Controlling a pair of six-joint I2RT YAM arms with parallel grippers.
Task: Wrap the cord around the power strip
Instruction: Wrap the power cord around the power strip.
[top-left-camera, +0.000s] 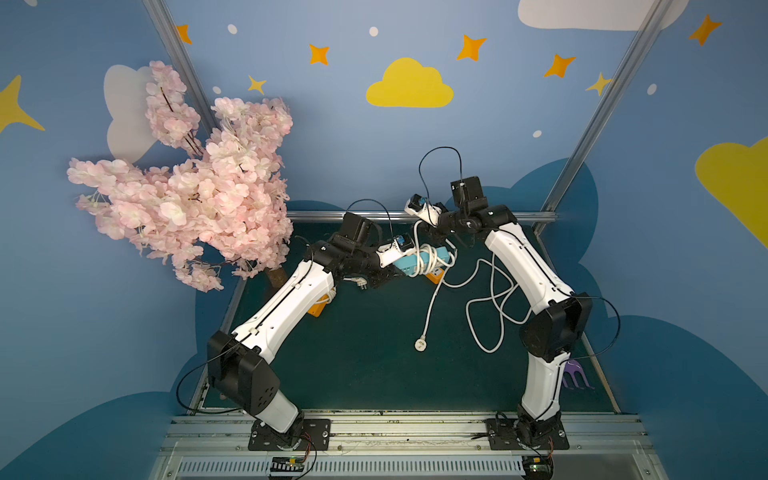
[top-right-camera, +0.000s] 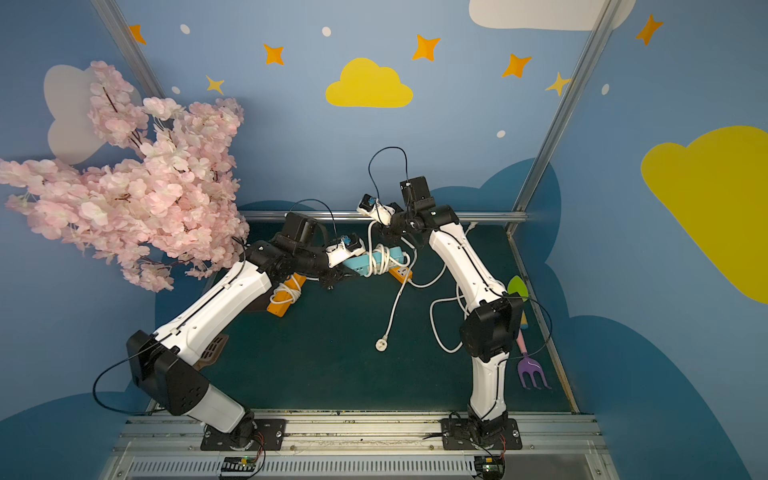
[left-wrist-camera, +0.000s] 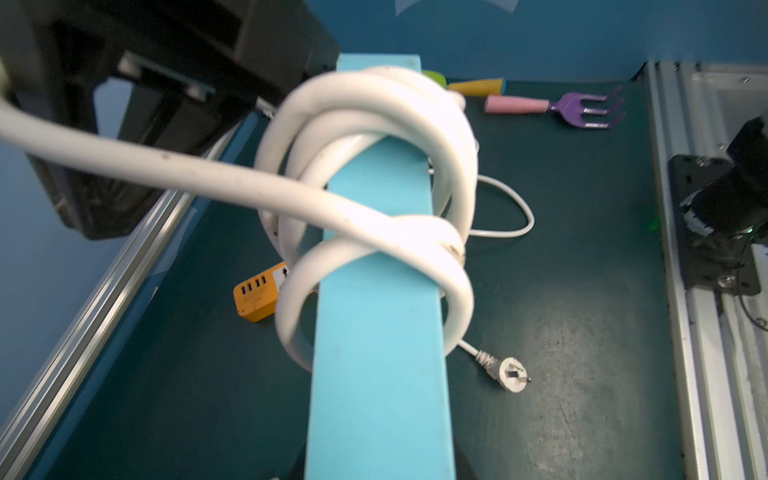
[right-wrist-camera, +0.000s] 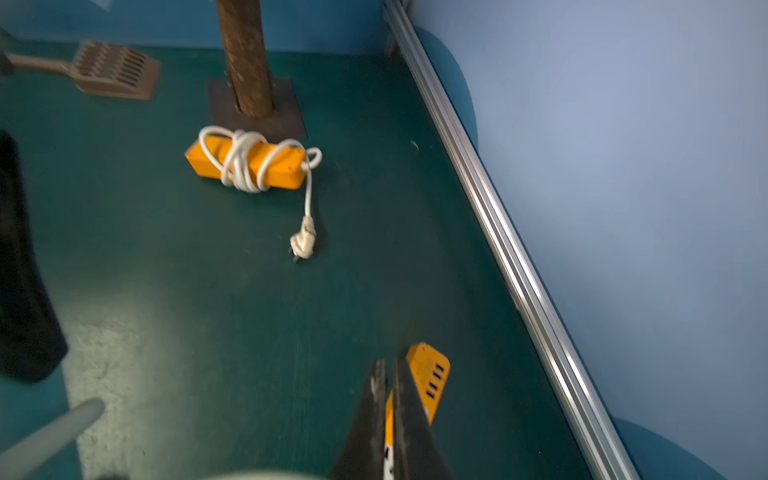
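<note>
Above the dark green counter (top-left-camera: 365, 374), the left hand (top-left-camera: 390, 274) is clamped on one end of a light-blue rectangular power strip (left-wrist-camera: 380, 353) and holds it raised. Several loops of thick white cord (left-wrist-camera: 232, 183) circle the strip's middle. One strand hangs to a round white plug (top-left-camera: 419, 344) lying on the counter. Near the strip, the right hand (right-wrist-camera: 389, 365) has its jaws almost together; whether it pinches cord I cannot tell.

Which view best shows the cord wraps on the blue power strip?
Left wrist: the cord coils around the blue power strip fill the frame. Both top views show the strip small. Right wrist misses it.
</note>
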